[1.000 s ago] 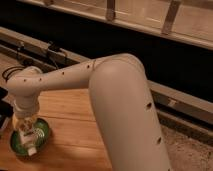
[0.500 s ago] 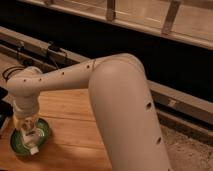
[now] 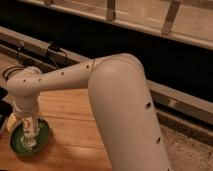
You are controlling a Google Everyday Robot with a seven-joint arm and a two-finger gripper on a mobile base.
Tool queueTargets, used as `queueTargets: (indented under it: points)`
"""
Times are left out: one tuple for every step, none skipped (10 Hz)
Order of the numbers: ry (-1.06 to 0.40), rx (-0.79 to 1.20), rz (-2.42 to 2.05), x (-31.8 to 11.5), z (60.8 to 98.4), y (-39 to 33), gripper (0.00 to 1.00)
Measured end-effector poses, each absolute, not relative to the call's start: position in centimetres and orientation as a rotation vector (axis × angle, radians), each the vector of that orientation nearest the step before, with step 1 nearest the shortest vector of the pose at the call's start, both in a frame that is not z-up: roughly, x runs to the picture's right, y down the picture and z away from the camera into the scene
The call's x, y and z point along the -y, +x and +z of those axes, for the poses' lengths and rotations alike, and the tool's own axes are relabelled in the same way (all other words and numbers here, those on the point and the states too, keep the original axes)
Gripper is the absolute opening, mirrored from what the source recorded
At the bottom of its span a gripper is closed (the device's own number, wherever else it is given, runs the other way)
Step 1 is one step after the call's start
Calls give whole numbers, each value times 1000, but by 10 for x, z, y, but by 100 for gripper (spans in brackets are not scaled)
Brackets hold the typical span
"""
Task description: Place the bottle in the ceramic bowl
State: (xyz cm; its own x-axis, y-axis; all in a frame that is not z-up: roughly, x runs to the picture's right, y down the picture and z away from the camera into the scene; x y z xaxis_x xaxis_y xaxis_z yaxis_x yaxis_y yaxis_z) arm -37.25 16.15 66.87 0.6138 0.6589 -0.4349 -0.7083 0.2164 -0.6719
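The dark green ceramic bowl [image 3: 20, 145] sits on the wooden table at the lower left. My gripper [image 3: 29, 131] hangs straight down over the bowl, at the end of the white arm that reaches in from the right. The white bottle [image 3: 30, 134] stands roughly upright between the fingers, its lower end inside the bowl. The gripper's body hides the bottle's top.
The wooden table [image 3: 70, 130] spreads right of the bowl. My big white arm [image 3: 120, 110] fills the middle and right. A dark rail and window ledge [image 3: 100, 40] run behind the table. Cables lie at the back left [image 3: 15, 70]. Speckled floor shows at the right [image 3: 190, 150].
The gripper and bottle have barely shifted over the bowl; the arm holds nearly the same pose.
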Motion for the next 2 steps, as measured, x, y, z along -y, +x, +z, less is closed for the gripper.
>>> queueTargets:
  points:
    - [-966, -61, 948, -162, 669, -372, 80]
    - [-966, -61, 949, -162, 669, -372, 80]
